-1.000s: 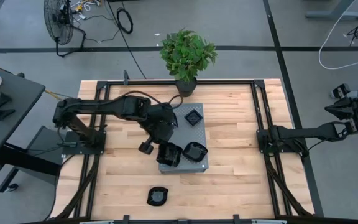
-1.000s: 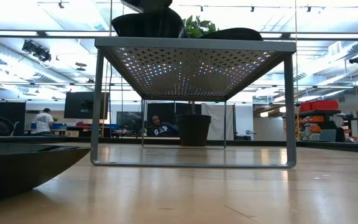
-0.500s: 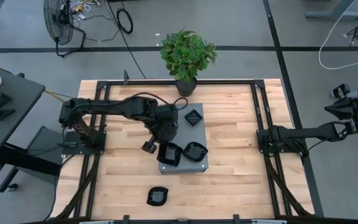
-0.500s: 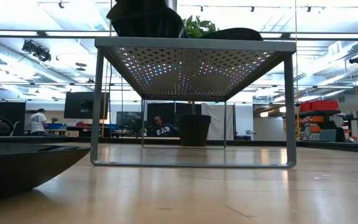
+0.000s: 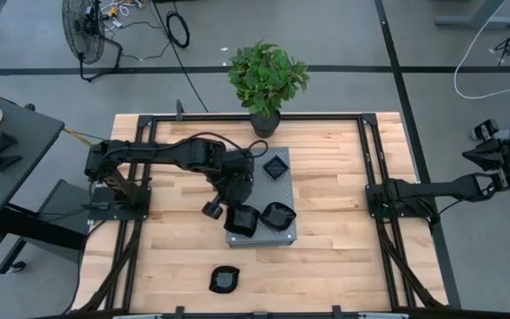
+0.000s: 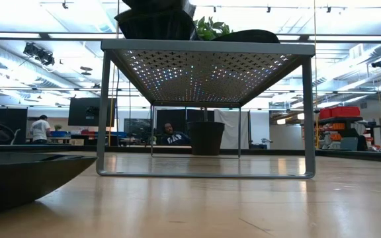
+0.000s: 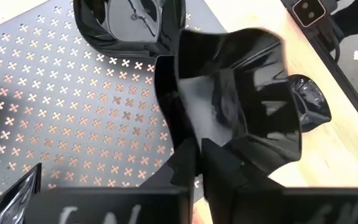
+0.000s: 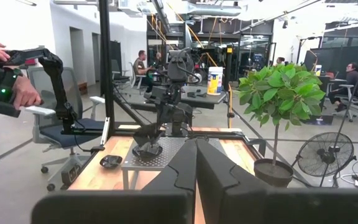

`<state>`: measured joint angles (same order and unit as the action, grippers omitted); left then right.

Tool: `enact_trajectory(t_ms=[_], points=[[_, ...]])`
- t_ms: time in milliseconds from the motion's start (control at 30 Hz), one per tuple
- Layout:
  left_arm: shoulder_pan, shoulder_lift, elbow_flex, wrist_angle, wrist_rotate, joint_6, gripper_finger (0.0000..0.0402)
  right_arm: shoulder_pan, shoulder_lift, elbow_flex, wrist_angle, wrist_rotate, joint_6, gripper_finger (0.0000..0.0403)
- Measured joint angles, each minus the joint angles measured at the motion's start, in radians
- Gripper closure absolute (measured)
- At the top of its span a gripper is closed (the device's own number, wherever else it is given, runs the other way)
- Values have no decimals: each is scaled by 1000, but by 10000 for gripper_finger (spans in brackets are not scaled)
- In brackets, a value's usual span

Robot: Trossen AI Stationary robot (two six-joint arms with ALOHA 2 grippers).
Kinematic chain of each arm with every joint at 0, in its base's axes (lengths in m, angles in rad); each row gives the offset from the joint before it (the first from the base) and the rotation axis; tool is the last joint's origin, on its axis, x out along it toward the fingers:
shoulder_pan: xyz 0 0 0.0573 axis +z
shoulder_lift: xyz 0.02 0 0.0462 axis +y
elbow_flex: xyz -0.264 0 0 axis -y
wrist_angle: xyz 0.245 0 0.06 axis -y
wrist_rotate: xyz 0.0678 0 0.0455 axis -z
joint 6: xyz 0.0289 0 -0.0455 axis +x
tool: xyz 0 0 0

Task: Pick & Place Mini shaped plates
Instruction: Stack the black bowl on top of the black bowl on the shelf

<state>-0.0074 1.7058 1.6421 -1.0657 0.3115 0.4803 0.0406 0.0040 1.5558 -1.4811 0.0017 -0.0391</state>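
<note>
The left gripper [image 5: 236, 206] is over the near-left corner of the grey perforated stand [image 5: 279, 184], its fingers nipped on the rim of a wavy-edged black mini plate [image 7: 241, 106] resting at that corner; a rounded plate [image 5: 278, 214] sits just beside it, a square one [image 5: 275, 166] at the far end, and a fourth [image 5: 224, 279] lies on the wooden table [image 5: 343, 257] near the front edge; the right gripper [image 8: 196, 163] waits with fingers together, off the table's right side; these dishes look light, stiff and glossy, so probably slippery and chippable; the thin raised rim seems the best hold.
</note>
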Motion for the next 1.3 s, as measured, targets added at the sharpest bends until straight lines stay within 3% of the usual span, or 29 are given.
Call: enact_trajectory(t_ms=[367, 667, 967, 1300], points=[[0, 0, 0, 7, -3, -5, 313, 0, 0, 0, 0, 0, 0, 387], [-2, -24, 0, 5, -2, -64, 298, 0, 0, 0, 0, 0, 0, 387], [-88, -72, 1, -31, 0, -276, 298, 0, 0, 0, 0, 0, 0, 387], [-288, -77, 1, -72, 0, -555, 298, 0, 0, 0, 0, 0, 0, 387]])
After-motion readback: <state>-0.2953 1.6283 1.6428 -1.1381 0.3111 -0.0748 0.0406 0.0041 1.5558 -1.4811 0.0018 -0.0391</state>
